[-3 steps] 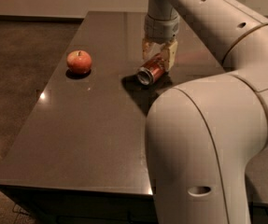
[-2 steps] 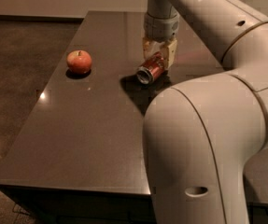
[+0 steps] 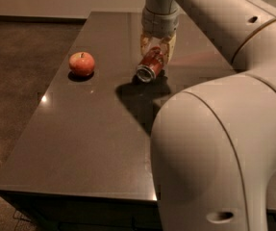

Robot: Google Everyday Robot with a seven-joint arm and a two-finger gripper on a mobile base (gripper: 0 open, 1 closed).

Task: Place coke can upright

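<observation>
The coke can (image 3: 150, 66) is red with a silver end. It is tilted, its silver end facing the front left, just above the dark table (image 3: 94, 129). My gripper (image 3: 156, 49) comes down from above at the table's far middle. Its pale fingers (image 3: 145, 42) are closed on the can's upper body. The can casts a dark shadow on the table under it. The far end of the can is hidden between the fingers.
A red apple (image 3: 81, 64) sits on the table to the left of the can, near the left edge. My large pale arm (image 3: 214, 143) fills the right foreground and hides the table's right side. The floor lies to the left.
The can has risen a little and shifted slightly left with the gripper. The apple has not moved.
</observation>
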